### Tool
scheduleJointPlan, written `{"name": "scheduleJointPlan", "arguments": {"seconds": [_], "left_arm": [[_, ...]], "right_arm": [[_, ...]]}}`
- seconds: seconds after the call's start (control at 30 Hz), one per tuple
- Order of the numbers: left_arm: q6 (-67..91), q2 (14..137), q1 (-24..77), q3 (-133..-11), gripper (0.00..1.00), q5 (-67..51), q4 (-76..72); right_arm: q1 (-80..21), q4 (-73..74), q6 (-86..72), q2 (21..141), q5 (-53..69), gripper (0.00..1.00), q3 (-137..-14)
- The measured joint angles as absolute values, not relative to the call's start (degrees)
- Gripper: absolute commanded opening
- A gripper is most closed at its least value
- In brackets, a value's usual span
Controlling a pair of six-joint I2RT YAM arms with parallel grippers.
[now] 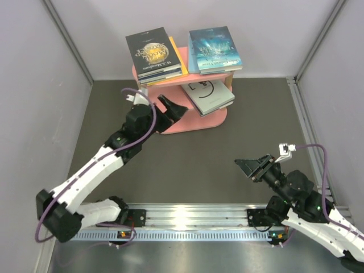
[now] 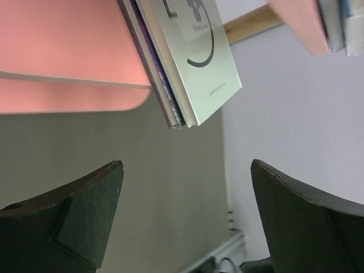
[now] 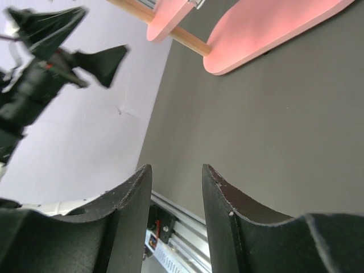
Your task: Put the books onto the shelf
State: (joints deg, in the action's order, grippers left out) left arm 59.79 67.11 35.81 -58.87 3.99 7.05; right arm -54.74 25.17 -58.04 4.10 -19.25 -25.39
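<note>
**Books:** a stack topped by the black book (image 1: 153,50) is lying on the top tier of the shelf (image 1: 193,122) toward 11 o'clock, with yellow and navy edges showing beneath it. A second stack, topped by the teal book (image 1: 214,48), is lying beside it toward 1 o'clock. The grey-white book (image 1: 209,94) is resting on the middle tier over a purple book (image 2: 162,85), overhanging toward 4 o'clock.

**Shelf:** sitting at 12 o'clock on the tabletop (image 1: 187,170).

**Progress:** no book is showing on the tabletop or in either arm, so the shelving is looking complete. Only drawing the arms back is appearing to remain.

**Left fingers** (image 1: 173,108): standing wide apart, holding nothing, hovering just beside the middle board at its 8 o'clock.

**Right fingers** (image 1: 250,166): standing partly apart, empty, touching nothing, well apart from the shelf toward 5 o'clock.
</note>
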Motion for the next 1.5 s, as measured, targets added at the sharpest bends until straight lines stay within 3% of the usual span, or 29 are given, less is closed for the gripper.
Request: {"name": "scheduleJointPlan", "arguments": {"seconds": [0.23,0.43,0.63,0.83,0.87,1.0,1.2,1.37,1.43,1.5], "left_arm": [[48.38,48.66,35.7,-54.83,0.99,15.62,21.41],[42.78,35.7,35.66,-36.86,0.99,32.8,25.67],[34.96,32.18,35.64,-20.08,0.99,43.03,19.51],[20.38,39.53,35.27,-14.39,0.99,50.61,-4.56],[17.93,41.17,35.16,-13.26,0.99,51.0,-9.04],[8.86,51.68,31.77,-8.16,0.99,51.99,-28.05],[8.08,66.65,19.62,-8.25,0.99,45.6,-39.72],[7.31,73.91,13.47,-9.13,0.99,38.5,-48.14],[7.53,75.85,9.82,-9.63,0.99,34.81,-51.66],[7.38,77.36,7.01,-10.11,0.99,31.22,-54.24]], "right_arm": [[-54.74,26.68,-55.02,7.03,-19.16,0.45,-27.92],[-54.74,26.63,-53.67,9.3,-16.99,0.47,-27.92],[-54.74,26.61,-52.53,10.66,-14.63,0.49,-27.9],[-54.74,27.16,-51.64,10.13,-14.31,0.56,-27.86],[-54.74,27.29,-51.53,10.11,-14.31,0.64,-27.86],[-54.74,27.66,-51.07,10.28,-14.26,0.78,-27.88],[-54.74,28.4,-48.66,11.86,-13.76,0.86,-28.34],[-54.74,29.02,-45.84,12.67,-13.85,0.9,-29.3],[-54.74,28.93,-45.01,13.1,-14.0,1.0,-29.36],[-54.74,28.8,-44.12,14.02,-14.22,1.0,-29.36]]}}
